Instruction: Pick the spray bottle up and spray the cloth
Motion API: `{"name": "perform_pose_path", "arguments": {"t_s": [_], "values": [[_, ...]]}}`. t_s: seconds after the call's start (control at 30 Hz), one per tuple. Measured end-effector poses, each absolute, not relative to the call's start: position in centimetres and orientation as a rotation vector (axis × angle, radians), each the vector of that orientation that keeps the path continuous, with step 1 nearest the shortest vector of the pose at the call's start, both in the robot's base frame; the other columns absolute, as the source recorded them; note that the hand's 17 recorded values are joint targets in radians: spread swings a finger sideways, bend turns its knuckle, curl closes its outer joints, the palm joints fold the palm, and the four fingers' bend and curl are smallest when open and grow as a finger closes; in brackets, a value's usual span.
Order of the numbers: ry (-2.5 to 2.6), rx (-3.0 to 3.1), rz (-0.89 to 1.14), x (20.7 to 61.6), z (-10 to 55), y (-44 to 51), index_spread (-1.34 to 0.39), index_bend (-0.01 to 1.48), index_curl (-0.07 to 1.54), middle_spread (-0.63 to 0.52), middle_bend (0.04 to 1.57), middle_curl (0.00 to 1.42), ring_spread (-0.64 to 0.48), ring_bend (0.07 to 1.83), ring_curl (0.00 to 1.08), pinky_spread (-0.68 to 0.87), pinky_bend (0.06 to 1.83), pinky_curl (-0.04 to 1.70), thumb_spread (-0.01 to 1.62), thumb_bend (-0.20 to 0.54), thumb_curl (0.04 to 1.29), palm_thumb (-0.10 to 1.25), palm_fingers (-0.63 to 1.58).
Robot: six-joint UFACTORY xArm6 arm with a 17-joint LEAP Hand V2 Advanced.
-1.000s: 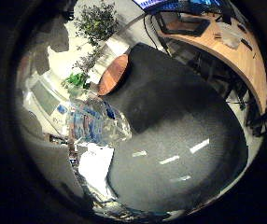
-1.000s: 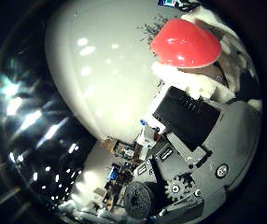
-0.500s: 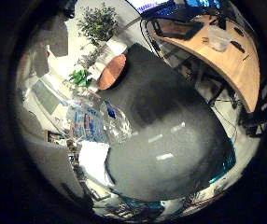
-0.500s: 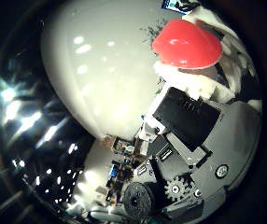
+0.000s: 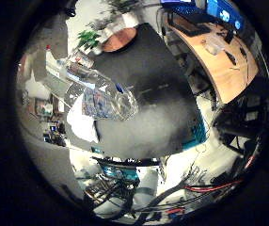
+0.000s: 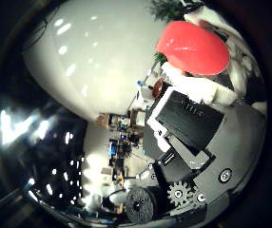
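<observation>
My right hand [image 6: 198, 142] is curled round the spray bottle. In the right thumb side palm view a pale background fills much of the picture, with the bottle's red spray head [image 6: 193, 47] against my white and black fingers [image 6: 188, 119]. In the right little finger side palm view a clear part of the bottle with a blue label [image 5: 97, 99] lies close to the palm, high over the black table [image 5: 163, 94]. A pale cloth [image 5: 78, 132] lies on the table near its edge, under the bottle.
A round wooden board [image 5: 122, 38] and a potted plant [image 5: 87, 40] stand at the table's far edge. A curved wooden desk [image 5: 219, 61] with monitors lies to one side. Teal equipment [image 5: 125, 172] shows by the table's near edge.
The whole table has shrunk and shifted in the little finger side view: the hand has risen and turned. The bottle keeps its place against the palm. The red spray head stays beside the fingers.
</observation>
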State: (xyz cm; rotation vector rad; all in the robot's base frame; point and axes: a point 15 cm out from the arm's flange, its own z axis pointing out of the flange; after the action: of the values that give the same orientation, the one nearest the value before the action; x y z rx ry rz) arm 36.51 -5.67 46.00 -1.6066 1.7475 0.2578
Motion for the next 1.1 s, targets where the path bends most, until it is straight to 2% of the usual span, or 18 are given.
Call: {"name": "perform_pose_path", "arguments": {"t_s": [0.17, 0.6, 0.83, 1.1], "values": [[1.692, -1.73, 0.313, 34.4, 48.6, -1.7, -0.28, 1.16, 0.71, -0.19, 1.33, 0.78, -0.21, 1.44, 0.64, -0.36, 1.32, 0.56, 0.65, -0.015, 1.07, 1.0, 1.2], [1.633, -1.818, 0.381, 33.6, 53.3, 4.3, -0.28, 1.16, 0.71, -0.2, 1.32, 0.79, -0.21, 1.44, 0.64, -0.36, 1.31, 0.57, 0.64, -0.018, 1.08, 1.0, 1.2], [1.658, -1.85, 0.577, 36.1, 50.4, 6.7, -0.28, 1.16, 0.71, -0.2, 1.32, 0.79, -0.21, 1.44, 0.64, -0.36, 1.32, 0.58, 0.63, -0.016, 1.08, 0.99, 1.2], [1.751, -1.829, 0.852, 40.0, 43.3, 8.2, -0.28, 1.16, 0.71, -0.2, 1.32, 0.79, -0.22, 1.44, 0.64, -0.36, 1.31, 0.58, 0.63, -0.018, 1.08, 0.99, 1.2]]}}
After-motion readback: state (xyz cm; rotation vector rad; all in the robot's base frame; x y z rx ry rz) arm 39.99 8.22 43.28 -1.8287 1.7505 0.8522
